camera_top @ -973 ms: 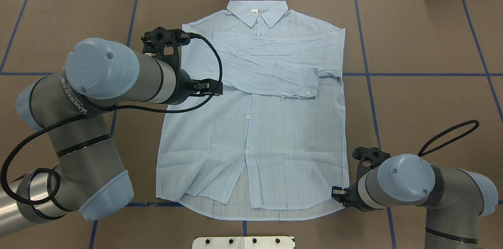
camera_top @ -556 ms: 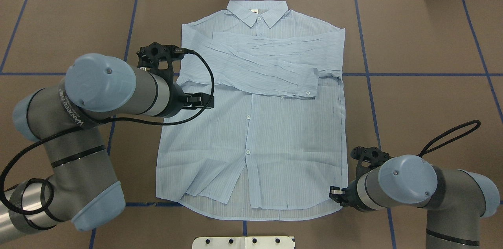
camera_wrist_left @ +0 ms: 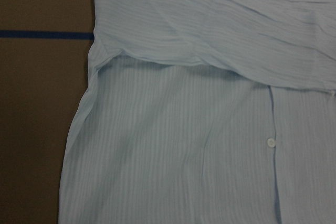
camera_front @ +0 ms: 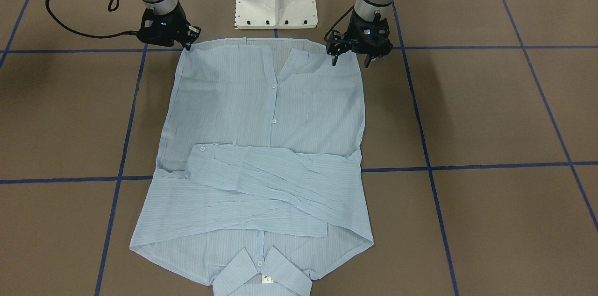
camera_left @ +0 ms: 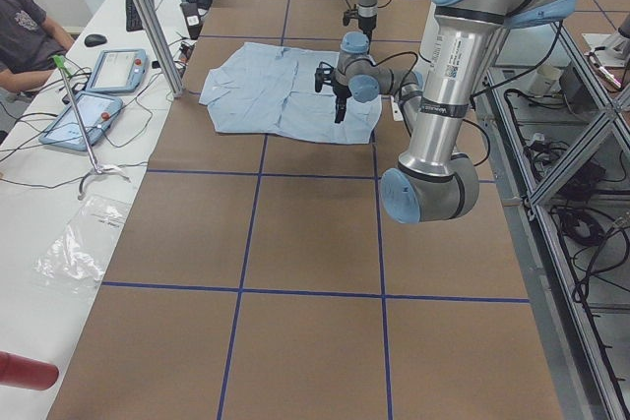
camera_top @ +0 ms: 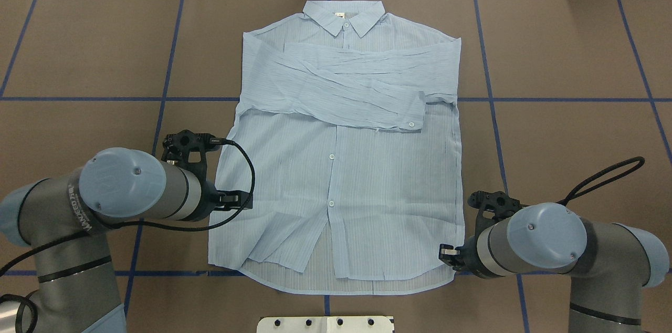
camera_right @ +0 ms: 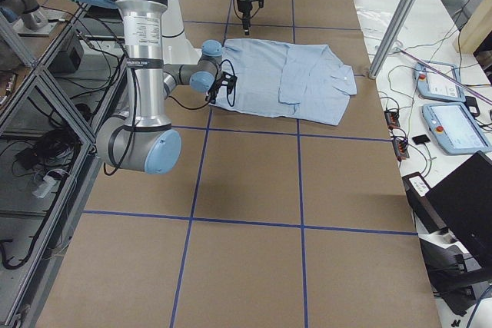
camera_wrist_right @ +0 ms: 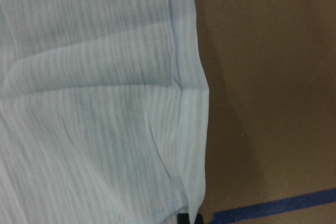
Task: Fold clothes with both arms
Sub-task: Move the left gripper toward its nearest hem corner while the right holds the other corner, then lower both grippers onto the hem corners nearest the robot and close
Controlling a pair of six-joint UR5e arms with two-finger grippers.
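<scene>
Overhead exterior view showed the pinstriped shirt (camera_top: pixel 367 180) flat on the surface (camera_top: pixel 577 49), long axis running away from the robot, hem nearest, 2 sleeves crossed over the chest. Above its left edge hung the left gripper (camera_front: pixel 350 57), jaws wide. At the right hem corner sat the right gripper (camera_top: pixel 446 255), jaw gap unreadable.

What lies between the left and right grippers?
Only the shirt: its lower front, with the hem and the parted button opening, fills the stretch from the left gripper to the right gripper. The front-facing view shows this best.
</scene>
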